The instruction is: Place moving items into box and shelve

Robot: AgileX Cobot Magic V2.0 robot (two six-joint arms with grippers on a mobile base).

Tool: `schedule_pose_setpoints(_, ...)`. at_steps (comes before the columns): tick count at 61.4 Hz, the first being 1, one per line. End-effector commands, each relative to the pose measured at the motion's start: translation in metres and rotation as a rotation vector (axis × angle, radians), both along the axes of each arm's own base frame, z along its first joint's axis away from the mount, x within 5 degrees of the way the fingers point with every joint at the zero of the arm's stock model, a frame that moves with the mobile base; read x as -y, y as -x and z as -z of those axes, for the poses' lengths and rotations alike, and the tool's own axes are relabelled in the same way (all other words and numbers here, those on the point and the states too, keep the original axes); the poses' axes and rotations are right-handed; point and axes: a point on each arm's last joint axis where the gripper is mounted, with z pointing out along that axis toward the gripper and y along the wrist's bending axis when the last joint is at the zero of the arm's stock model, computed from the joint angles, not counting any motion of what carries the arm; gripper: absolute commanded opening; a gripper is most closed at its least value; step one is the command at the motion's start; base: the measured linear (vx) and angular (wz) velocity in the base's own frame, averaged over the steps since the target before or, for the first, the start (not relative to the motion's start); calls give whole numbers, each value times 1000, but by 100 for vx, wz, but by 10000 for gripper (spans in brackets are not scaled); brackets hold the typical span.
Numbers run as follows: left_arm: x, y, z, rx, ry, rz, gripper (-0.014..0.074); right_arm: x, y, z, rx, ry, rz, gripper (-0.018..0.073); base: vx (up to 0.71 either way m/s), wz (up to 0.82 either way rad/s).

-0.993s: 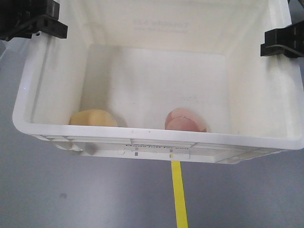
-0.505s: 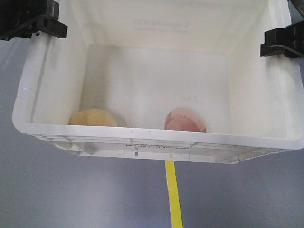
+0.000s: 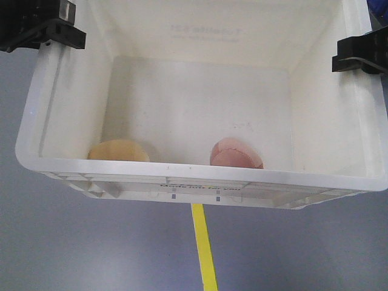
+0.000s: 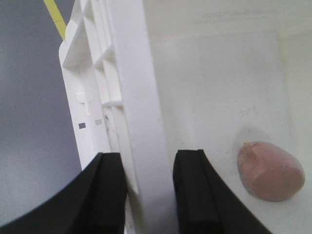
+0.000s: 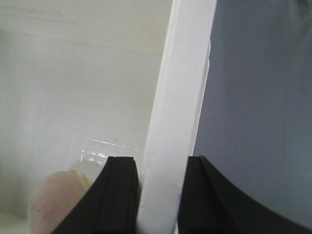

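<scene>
Left gripper (image 4: 148, 163): closed on the box's (image 3: 200, 174) left side wall, one finger on the outer ribs and one inside. That thin wall looks like the only part your fingers can span.
Right gripper (image 5: 158, 165): clamped the same way on the right wall, so you share the load evenly.
Box: seemingly held off the ground between your arms.
Cream toy (image 3: 118, 150): on the box bottom, against the near wall by the left corner.
Pink toy (image 3: 235, 153): against the same wall, right of centre, apart from the cream one. Both are packed, so shelving is likely what remains.
Floor (image 3: 91, 242): grey, with yellow tape (image 3: 203, 248) running under the box.
</scene>
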Motion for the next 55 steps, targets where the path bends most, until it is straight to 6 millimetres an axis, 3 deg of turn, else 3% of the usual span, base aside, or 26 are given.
schedule_pose_setpoints(1, 9, 14, -37, 156, 191, 22, -6, -6, 5, -33, 182, -118, 7, -6, 35, -27)
schedule_pose_setpoints(55, 9, 14, -37, 156, 191, 22, -6, -6, 5, -33, 182, -119, 7, -6, 31, -38)
